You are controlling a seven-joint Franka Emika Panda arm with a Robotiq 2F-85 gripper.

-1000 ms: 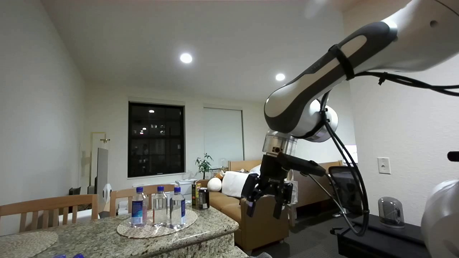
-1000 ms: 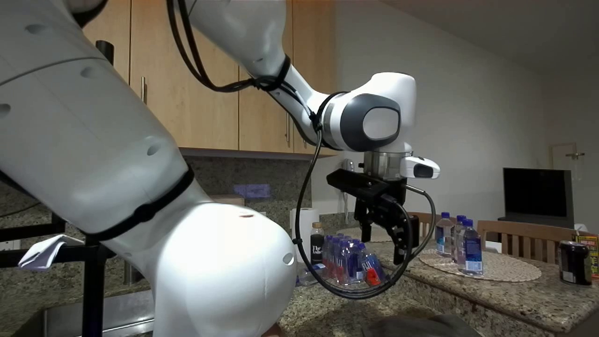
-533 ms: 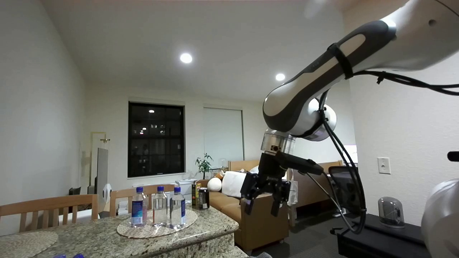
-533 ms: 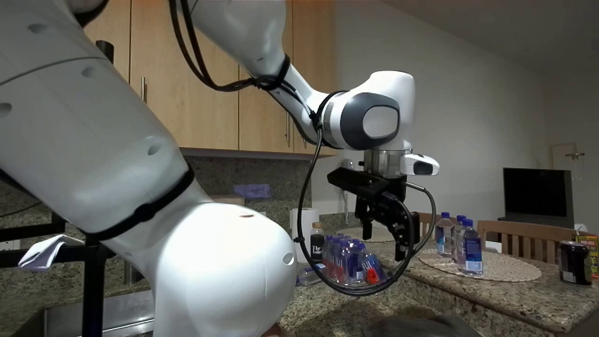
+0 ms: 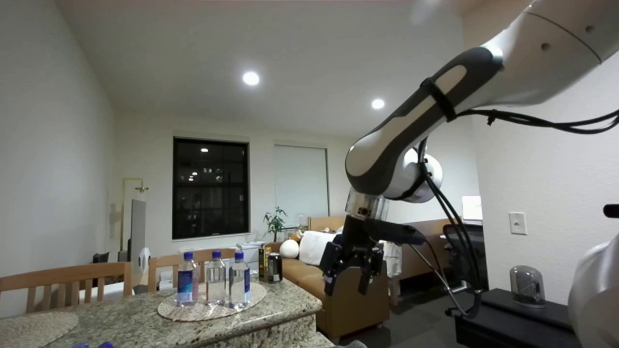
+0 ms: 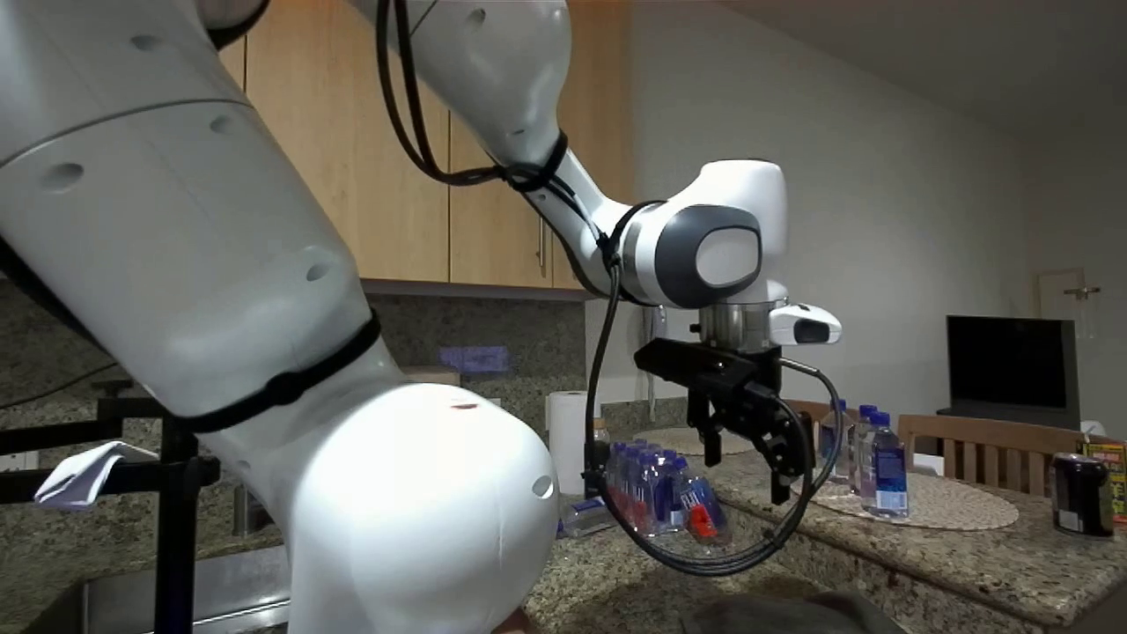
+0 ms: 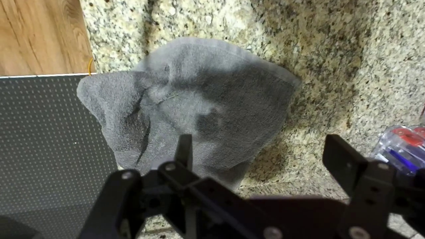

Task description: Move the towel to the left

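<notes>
The grey towel (image 7: 212, 99) lies crumpled on the granite counter in the wrist view, and its left end reaches over the counter's edge. In an exterior view part of it shows at the bottom (image 6: 784, 614); in an exterior view only a small grey bit shows at the bottom edge (image 5: 355, 344). My gripper (image 7: 259, 141) is open and empty, fingers pointing down. It is above the counter, apart from the towel. In the wrist view the left finger overlaps the towel and the right finger is over bare granite. The gripper also shows in both exterior views (image 5: 346, 289) (image 6: 747, 477).
Several bottles (image 6: 651, 493) stand on the lower counter (image 6: 607, 581), near the raised ledge (image 6: 968, 563). Bottles (image 6: 889, 467) on a round woven mat and a black can (image 6: 1080, 495) stand on the ledge. A dark dotted surface (image 7: 49, 142) lies beyond the counter's edge.
My arm has lowered a little. The gripper has moved left in an exterior view, and right and down in an exterior view. It stays open. The towel has not visibly moved.
</notes>
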